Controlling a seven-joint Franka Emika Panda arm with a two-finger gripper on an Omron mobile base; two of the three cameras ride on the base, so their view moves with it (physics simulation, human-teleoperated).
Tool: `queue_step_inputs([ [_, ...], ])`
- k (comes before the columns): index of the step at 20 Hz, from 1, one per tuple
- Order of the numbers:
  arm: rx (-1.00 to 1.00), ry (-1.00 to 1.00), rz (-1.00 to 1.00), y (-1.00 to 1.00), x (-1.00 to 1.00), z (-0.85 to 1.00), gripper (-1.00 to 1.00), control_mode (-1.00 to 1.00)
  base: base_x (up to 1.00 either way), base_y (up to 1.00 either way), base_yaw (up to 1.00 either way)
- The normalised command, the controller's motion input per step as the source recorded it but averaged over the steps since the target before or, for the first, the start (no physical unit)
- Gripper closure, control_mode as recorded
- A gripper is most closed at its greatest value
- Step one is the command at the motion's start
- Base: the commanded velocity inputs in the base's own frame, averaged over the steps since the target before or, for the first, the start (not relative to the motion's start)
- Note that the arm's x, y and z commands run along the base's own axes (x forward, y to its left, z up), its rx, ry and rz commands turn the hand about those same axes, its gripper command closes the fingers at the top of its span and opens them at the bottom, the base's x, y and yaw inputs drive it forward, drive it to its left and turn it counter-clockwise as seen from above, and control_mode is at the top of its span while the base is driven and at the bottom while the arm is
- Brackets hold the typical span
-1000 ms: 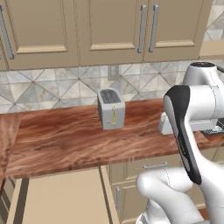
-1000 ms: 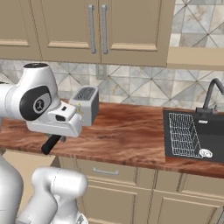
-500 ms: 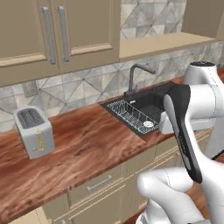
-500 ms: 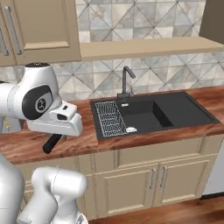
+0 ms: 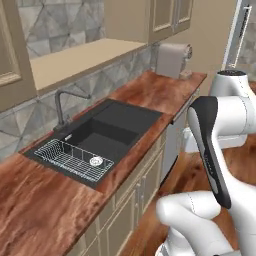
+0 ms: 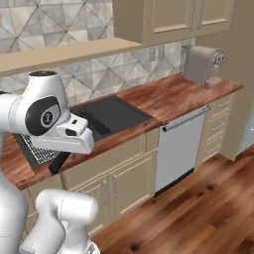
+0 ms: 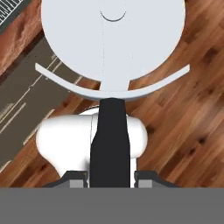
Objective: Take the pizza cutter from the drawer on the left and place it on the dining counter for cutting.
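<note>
- Left base view: a wood worktop (image 5: 45, 210) holds a black sink (image 5: 95, 137). No pizza cutter or drawer here.
- Right base view: the hand (image 6: 60, 161) hangs by the cupboards; I cannot tell if it is spread or pressed together.
- Hand view: wooden floor (image 7: 192, 113) below.
- My guess: the cutter is light and stiff with a sharp wheel, so grab its handle.

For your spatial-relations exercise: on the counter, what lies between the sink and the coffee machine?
Bare wood counter lies between the sink and the coffee machine, seen in both base views.
</note>
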Motion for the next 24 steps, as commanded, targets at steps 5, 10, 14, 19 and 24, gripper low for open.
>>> queue_step_inputs([
  [5,0.00,0.00,0.00,0.00,0.00,0.00,1.00,1.00,0.38,-0.18,-0.73],
  [10,0.00,0.00,0.00,0.00,0.00,0.00,1.00,1.00,0.31,0.00,-0.77],
  [14,0.00,0.00,0.00,0.00,0.00,0.00,1.00,1.00,0.28,-0.02,-0.77],
  [19,0.00,0.00,0.00,0.00,0.00,0.00,1.00,1.00,0.29,0.00,-0.78],
  [24,0.00,0.00,0.00,0.00,0.00,0.00,1.00,1.00,0.36,-0.03,-0.74],
])
